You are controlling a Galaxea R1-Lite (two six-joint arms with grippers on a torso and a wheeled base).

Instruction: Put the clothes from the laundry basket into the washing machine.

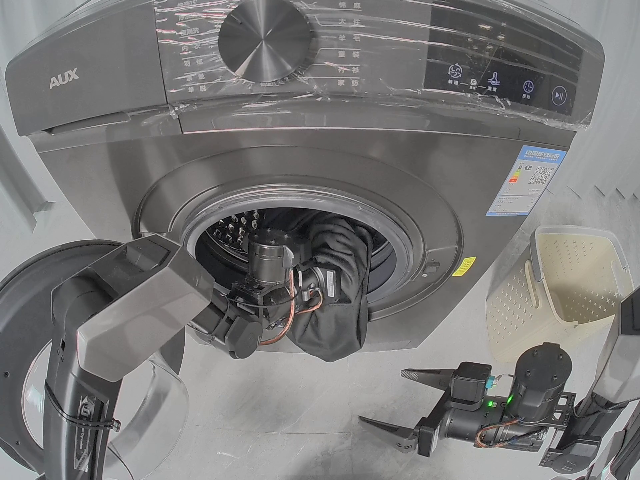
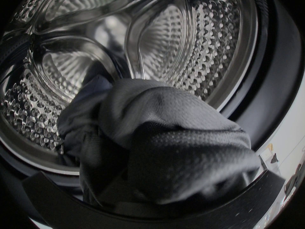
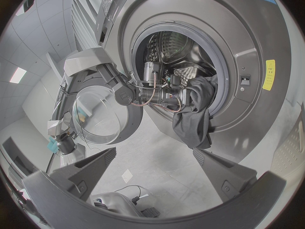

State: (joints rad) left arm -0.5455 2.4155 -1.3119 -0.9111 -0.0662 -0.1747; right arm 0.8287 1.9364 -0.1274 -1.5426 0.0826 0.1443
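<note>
A dark garment (image 1: 333,318) hangs half out of the washing machine (image 1: 320,161), draped over the lower rim of the round opening. Its upper part is bunched around my left gripper (image 1: 328,280), which sits at the mouth of the drum and is shut on it. In the left wrist view the garment (image 2: 178,143) covers the gripper, with the steel drum (image 2: 165,38) behind. My right gripper (image 1: 381,397) hovers low over the floor in front of the machine, open and empty (image 3: 152,152). The cream laundry basket (image 1: 567,288) stands tilted at the right, nothing showing inside.
The machine's round glass door (image 1: 27,341) stands swung open at the left, beside my left arm. Grey floor (image 1: 300,401) lies in front of the machine, between the door and the basket.
</note>
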